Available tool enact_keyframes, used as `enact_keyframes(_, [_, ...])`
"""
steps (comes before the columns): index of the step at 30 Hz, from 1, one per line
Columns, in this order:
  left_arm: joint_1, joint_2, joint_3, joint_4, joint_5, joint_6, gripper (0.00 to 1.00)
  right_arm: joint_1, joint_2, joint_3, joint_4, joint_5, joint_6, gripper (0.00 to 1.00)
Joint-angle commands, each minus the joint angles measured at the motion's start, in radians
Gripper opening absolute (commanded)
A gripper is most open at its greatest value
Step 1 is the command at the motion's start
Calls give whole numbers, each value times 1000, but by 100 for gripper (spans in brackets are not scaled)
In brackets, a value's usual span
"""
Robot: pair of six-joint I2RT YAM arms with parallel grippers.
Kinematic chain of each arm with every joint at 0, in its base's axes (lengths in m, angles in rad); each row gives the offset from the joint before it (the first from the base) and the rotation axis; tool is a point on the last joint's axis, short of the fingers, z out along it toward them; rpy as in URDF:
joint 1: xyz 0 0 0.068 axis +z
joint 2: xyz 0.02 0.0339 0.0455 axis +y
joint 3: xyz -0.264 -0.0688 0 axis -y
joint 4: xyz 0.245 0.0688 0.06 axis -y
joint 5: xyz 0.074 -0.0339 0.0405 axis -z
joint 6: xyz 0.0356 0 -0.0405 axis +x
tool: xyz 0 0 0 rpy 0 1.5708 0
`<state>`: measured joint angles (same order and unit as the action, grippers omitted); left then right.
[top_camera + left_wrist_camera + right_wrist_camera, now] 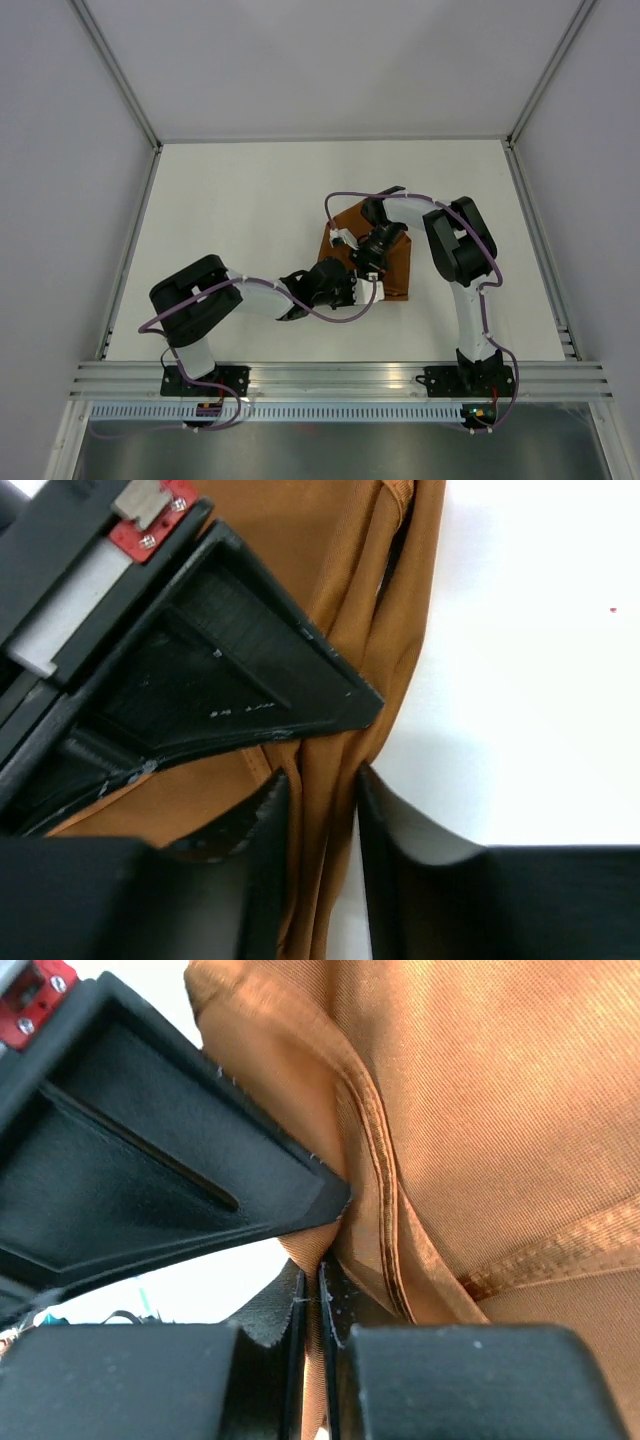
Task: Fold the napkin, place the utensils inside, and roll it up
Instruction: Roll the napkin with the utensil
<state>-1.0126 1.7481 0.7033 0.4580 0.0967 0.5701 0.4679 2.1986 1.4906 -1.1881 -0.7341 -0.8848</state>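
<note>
The rust-orange napkin (393, 272) lies bunched mid-table, mostly under both wrists. My right gripper (366, 262) is shut on a hemmed fold of the napkin (500, 1110), the cloth pinched thin between its fingertips (318, 1285). My left gripper (340, 286) straddles a hanging pleat of the napkin (330, 580). The cloth runs between its fingers (322, 790), and a sliver of white table shows beside the right one, so it stands open. The two grippers are close together: each wrist view shows the other's black finger (230, 650) (150, 1160). No utensils are in view.
White tabletop (230, 220) surrounds the cloth, bounded by grey walls and an aluminium rail (330, 378) at the near edge. The arm bases (205, 382) (470, 380) stand on that rail. Purple cables loop over both arms.
</note>
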Motion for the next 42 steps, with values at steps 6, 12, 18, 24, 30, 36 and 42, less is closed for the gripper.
enact_keyframes(6, [-3, 67, 107, -218, 44, 19, 12, -5, 46, -47, 222, 242, -34, 10])
enact_keyframes(12, [-1, 106, 188, -334, 46, -45, 2, -15, -26, -46, 288, 230, 24, 28])
enact_keyframes(18, [11, 131, 231, -392, 66, -116, 2, -78, -120, -10, 314, 183, 92, 47])
enact_keyframes(24, [43, 128, 239, -398, 118, -160, 2, -161, -200, -3, 377, 170, 190, 51])
enact_keyframes(30, [86, 140, 268, -429, 193, -207, 2, -262, -298, -61, 470, 115, 250, 51])
enact_keyframes(36, [141, 192, 334, -504, 320, -271, 2, -356, -467, -241, 553, 30, 169, 52])
enact_keyframes(42, [193, 235, 369, -538, 448, -324, 2, -368, -655, -450, 604, -33, -20, 52])
